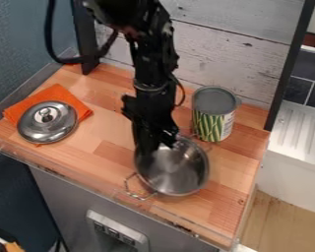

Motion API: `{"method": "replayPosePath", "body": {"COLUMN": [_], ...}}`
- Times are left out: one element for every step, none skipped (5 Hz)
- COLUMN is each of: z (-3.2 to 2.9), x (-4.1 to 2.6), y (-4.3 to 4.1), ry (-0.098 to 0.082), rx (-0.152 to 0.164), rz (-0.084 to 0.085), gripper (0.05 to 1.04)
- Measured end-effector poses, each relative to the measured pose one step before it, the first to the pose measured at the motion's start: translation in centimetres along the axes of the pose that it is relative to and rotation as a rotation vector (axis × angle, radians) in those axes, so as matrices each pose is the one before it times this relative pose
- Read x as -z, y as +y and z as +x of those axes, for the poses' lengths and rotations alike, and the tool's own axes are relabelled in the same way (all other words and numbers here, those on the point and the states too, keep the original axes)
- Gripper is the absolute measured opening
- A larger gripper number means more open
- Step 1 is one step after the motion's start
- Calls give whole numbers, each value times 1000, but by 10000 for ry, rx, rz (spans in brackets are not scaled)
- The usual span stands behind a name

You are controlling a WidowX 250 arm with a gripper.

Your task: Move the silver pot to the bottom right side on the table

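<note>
The black gripper [156, 143] hangs down at the upper left rim of the silver pot and covers part of that rim. The silver pot [176, 170] is on the wooden table [110, 155], right of the table's middle and close to its front edge. Its hollow inside faces the camera, and a wire handle sticks out at its lower left. A second handle shows partly near the can. How the gripper meets the rim is hard to make out.
A can [213, 114] with a green-striped label stands behind the pot, to its right. On the left, a silver lid [47, 122] rests on an orange cloth [73, 100]. A plank wall [232, 49] rises behind the table.
</note>
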State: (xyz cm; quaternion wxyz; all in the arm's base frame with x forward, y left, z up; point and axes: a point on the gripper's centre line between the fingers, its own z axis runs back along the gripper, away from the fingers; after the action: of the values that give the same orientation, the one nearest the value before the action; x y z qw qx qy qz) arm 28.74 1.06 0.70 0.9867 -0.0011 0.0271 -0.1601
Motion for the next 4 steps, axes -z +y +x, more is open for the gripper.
{"method": "replayPosePath", "body": {"z": [413, 25, -466, -237], "x": [440, 42, -1681, -2402], "y": [-517, -36, -124, 883], "ry": [20, -57, -471, -1011], "rx": [75, 92, 130, -181], "rz": [-212, 23, 105, 384], "gripper": [110, 299, 580, 883]}}
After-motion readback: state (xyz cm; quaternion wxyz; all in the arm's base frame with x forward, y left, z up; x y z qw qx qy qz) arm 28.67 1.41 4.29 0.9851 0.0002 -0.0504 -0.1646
